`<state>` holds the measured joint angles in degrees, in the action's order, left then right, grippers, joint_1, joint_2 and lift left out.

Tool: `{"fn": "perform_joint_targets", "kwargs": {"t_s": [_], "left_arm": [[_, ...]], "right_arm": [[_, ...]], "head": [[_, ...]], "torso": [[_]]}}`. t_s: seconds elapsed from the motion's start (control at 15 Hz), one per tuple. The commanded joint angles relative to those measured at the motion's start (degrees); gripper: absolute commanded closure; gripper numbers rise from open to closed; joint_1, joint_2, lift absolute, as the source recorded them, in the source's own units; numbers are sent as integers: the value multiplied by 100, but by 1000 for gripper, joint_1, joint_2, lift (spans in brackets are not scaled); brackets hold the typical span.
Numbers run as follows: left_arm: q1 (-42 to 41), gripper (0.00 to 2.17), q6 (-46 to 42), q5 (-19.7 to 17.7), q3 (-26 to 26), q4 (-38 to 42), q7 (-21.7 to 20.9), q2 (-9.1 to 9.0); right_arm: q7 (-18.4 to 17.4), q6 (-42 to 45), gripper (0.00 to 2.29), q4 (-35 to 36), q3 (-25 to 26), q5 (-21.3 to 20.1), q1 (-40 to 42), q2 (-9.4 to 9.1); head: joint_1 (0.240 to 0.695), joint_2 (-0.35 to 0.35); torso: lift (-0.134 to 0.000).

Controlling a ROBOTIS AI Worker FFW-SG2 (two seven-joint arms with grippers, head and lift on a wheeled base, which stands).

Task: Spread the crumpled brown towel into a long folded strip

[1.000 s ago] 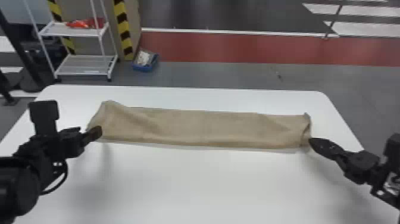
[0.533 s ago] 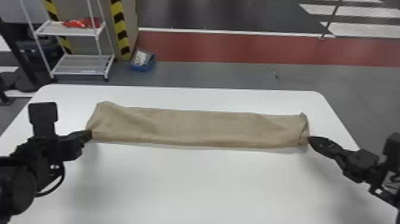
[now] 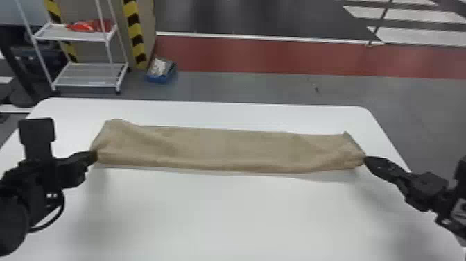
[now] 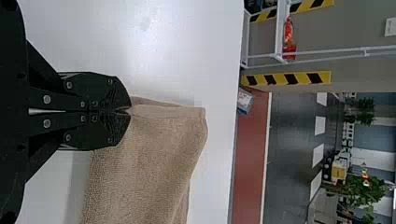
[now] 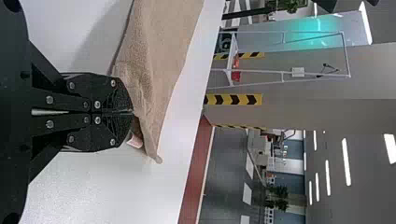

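The brown towel (image 3: 225, 149) lies across the white table as a long strip, its near edge slightly raised. My left gripper (image 3: 94, 157) is at its left end and my right gripper (image 3: 367, 160) at its right end, both by the near corners. In the left wrist view, my left gripper (image 4: 130, 111) is shut on the towel (image 4: 144, 168) at a corner. The right wrist view has my right gripper (image 5: 132, 113) shut on the other end of the towel (image 5: 161, 60), with a small tag hanging beside the fingers.
The white table (image 3: 235, 215) extends in front of and behind the towel. Beyond its far edge stand a white shelf rack (image 3: 83, 36) with a red item on it and a blue box (image 3: 161, 71) on the floor.
The left gripper closed on the towel's corner. The right gripper has drawn the near right corner outward, and the towel's near edge has lifted a little.
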<state>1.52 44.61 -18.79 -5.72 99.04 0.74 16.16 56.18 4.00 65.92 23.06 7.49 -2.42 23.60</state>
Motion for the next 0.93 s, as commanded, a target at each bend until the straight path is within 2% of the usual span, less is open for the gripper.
{"fn": "perform_joint_targets", "kwargs": {"t_s": [0.0,0.6,0.87], "left_arm": [[-64,1666,0,-2,-17,89,-3,10],[-389,1663,211,7,-175,449,32,10],[-715,1666,299,-2,-465,801,23,18]], "right_arm": [[7,-27,1298,0,85,-19,66,66],[25,-9,1298,-97,32,-107,146,84],[16,-45,1298,-18,-187,-72,102,5]], "head": [[695,-96],[695,-110],[695,-95]], "torso": [[-124],[-124],[-124]]}}
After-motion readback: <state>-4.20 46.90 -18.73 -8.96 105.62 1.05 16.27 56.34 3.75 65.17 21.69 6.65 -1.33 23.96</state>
